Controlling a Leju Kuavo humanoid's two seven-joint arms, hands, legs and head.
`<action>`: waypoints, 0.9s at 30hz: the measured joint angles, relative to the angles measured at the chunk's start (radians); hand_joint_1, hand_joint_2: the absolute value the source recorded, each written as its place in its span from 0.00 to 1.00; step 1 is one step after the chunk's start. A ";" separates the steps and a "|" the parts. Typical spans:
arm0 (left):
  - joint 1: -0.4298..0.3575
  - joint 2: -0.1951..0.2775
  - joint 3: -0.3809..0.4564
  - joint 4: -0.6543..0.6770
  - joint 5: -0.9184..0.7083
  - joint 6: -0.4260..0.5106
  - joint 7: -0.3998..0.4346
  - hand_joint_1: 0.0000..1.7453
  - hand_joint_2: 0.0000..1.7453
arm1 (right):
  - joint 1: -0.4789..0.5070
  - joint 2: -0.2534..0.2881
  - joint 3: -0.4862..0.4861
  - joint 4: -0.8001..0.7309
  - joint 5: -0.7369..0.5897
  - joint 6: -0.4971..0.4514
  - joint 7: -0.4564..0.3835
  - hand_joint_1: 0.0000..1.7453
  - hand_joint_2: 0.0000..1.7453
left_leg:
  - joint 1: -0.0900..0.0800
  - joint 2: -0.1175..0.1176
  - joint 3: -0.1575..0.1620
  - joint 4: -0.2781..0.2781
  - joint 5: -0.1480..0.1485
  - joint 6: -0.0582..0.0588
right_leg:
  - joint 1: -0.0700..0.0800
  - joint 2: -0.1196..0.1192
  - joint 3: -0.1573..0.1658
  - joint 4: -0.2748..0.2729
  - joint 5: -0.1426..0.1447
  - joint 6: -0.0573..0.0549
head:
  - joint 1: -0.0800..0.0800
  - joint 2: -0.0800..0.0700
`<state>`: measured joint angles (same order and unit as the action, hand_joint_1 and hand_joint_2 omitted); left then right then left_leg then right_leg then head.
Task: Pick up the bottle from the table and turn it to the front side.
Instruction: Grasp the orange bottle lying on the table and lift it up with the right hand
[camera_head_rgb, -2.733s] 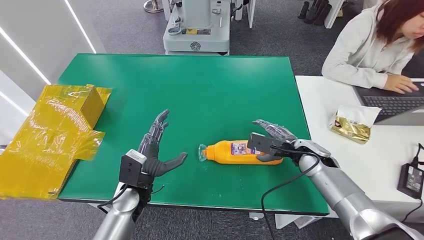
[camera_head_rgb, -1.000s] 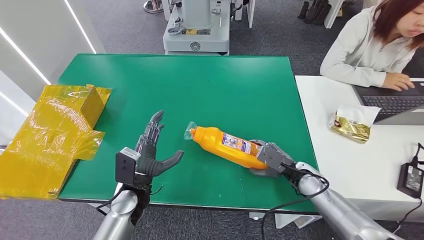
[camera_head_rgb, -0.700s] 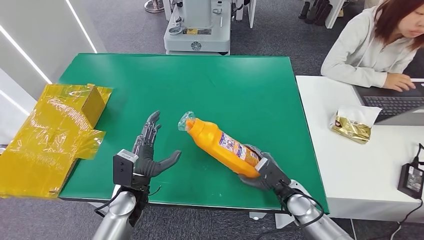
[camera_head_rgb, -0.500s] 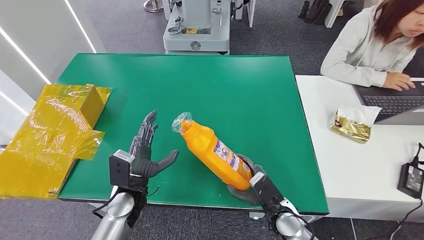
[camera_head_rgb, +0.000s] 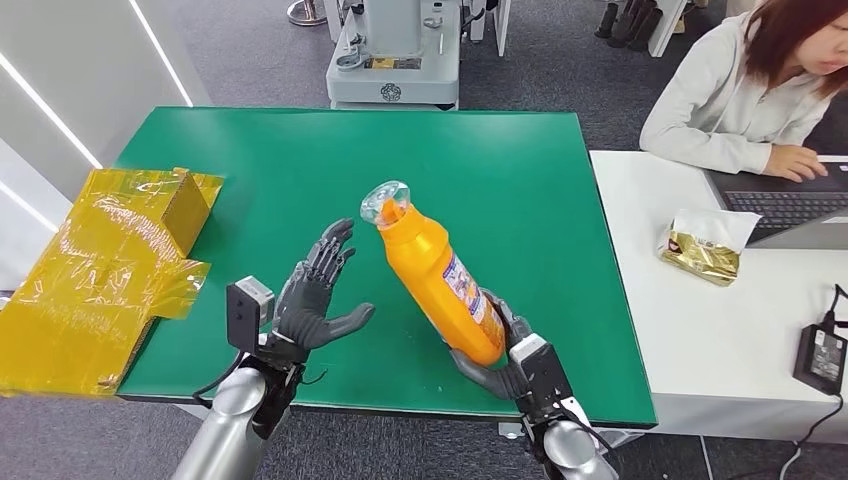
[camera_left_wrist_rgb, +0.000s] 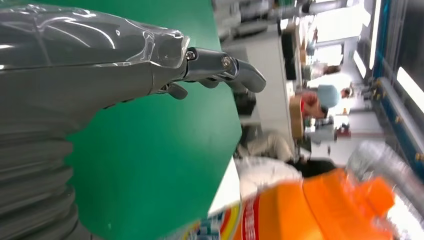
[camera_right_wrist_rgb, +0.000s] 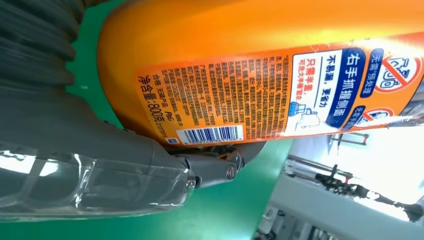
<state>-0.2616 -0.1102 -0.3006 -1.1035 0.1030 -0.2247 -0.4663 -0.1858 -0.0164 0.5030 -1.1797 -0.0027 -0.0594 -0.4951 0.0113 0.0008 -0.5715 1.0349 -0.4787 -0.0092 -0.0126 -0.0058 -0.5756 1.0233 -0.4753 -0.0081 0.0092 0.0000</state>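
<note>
From the head view, the right hand (camera_head_rgb: 497, 352) grips the base of the orange bottle (camera_head_rgb: 436, 277) near the front edge of the green table (camera_head_rgb: 480, 170). The bottle is lifted off the surface and tilts up and away, with its clear cap (camera_head_rgb: 385, 201) as the highest point. Just beside it, apart from it, the left hand (camera_head_rgb: 312, 300) hovers with fingers spread and palm facing the bottle. Yellow wrapping (camera_head_rgb: 100, 270) lies at the table's left edge, and a person (camera_head_rgb: 745, 90) sits at a white desk (camera_head_rgb: 740, 330) on the right.

In the left wrist view, the left hand's fingers (camera_left_wrist_rgb: 220, 70) are extended over the green surface, holding nothing, while the bottle (camera_left_wrist_rgb: 310, 212) shows blurred nearby.

In the right wrist view, the bottle's printed label (camera_right_wrist_rgb: 280, 95) with a barcode faces the camera, and the right hand's thumb (camera_right_wrist_rgb: 215, 165) presses against the bottle's body.
</note>
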 joint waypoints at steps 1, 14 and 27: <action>-0.018 0.000 -0.003 0.012 0.019 -0.026 0.013 0.00 1.00 | -0.019 0.013 -0.002 0.016 0.005 0.001 -0.001 1.00 1.00 | 0.000 0.000 0.000 0.000 0.000 0.000 | 0.000 0.000 0.000 0.000 0.000 0.000 | 0.000 0.000; -0.184 -0.006 -0.036 0.133 0.156 -0.163 0.120 0.00 1.00 | -0.172 0.111 -0.008 0.165 0.043 -0.015 0.006 1.00 1.00 | 0.000 0.000 -0.002 0.000 0.002 -0.001 | 0.000 0.000 -0.003 0.001 0.001 -0.001 | 0.000 0.000; -0.421 -0.031 -0.071 0.339 0.107 -0.029 0.121 0.00 1.00 | -0.202 0.169 0.011 0.255 0.093 -0.034 0.034 1.00 1.00 | 0.000 0.000 -0.003 0.000 0.003 -0.002 | 0.000 0.001 -0.004 0.001 0.002 -0.001 | 0.000 0.000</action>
<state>-0.6824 -0.1408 -0.3719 -0.7644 0.2099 -0.2539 -0.3454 -0.3882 0.1525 0.5141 -0.9244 0.0905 -0.0936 -0.4606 0.0115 0.0009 -0.5743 1.0350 -0.4760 -0.0107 -0.0125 -0.0050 -0.5791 1.0242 -0.4728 -0.0091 0.0091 0.0000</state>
